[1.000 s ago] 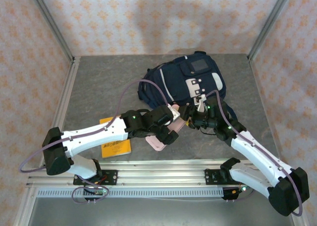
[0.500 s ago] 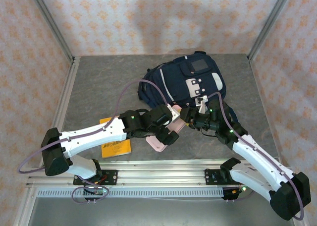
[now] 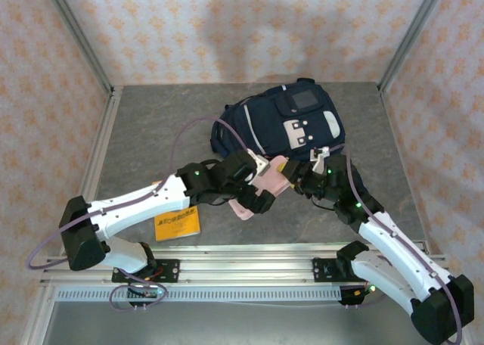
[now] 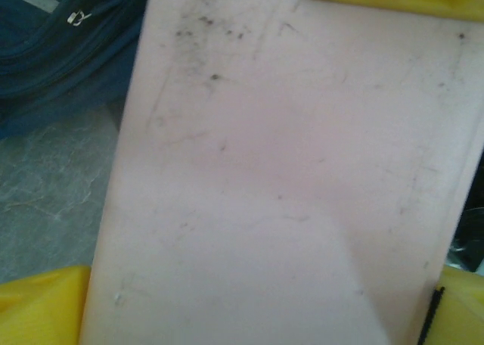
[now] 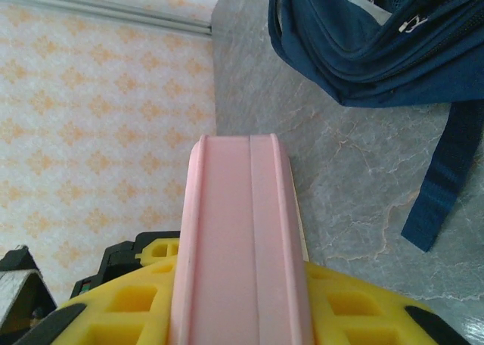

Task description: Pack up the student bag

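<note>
The student bag [image 3: 280,122] lies at the back of the table, navy with white trim, its opening facing the arms [image 5: 378,42]. A flat pink case [image 3: 266,180] hangs just in front of it, between both grippers. My right gripper [image 3: 293,180] is shut on the case's narrow end, its yellow fingers [image 5: 355,315] pressed against both sides of the pink case [image 5: 238,239]. My left gripper [image 3: 257,184] stands open, one finger on each side of the case's broad face [image 4: 287,171], with a thin dark gap at the right finger [image 4: 465,299].
A yellow book [image 3: 178,225] lies flat near the front left, under the left arm. A dark bag strap [image 5: 439,186] trails across the grey table [image 3: 151,133] toward the front. Patterned walls close in the back and sides.
The pink case has stayed in about the same place. My right gripper closed on its end. My left gripper's jaws widened around it.
</note>
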`<action>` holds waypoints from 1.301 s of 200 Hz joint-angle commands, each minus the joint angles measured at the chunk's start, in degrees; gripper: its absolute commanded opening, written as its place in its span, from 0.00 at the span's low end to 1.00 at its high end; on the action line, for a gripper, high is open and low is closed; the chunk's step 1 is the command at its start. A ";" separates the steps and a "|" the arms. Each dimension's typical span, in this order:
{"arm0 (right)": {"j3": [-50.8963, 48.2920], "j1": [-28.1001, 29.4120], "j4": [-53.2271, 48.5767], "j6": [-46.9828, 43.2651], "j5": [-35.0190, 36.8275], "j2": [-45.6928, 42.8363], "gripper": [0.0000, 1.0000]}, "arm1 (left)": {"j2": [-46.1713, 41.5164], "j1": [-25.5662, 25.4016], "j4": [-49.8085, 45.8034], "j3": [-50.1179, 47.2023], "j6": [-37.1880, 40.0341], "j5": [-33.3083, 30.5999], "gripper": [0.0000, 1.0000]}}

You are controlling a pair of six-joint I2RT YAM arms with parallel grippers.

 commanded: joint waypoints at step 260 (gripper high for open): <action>-4.04 -1.81 27.78 18.25 13.29 -4.70 0.24 | -16.11 15.52 63.93 -27.93 -61.82 15.09 0.83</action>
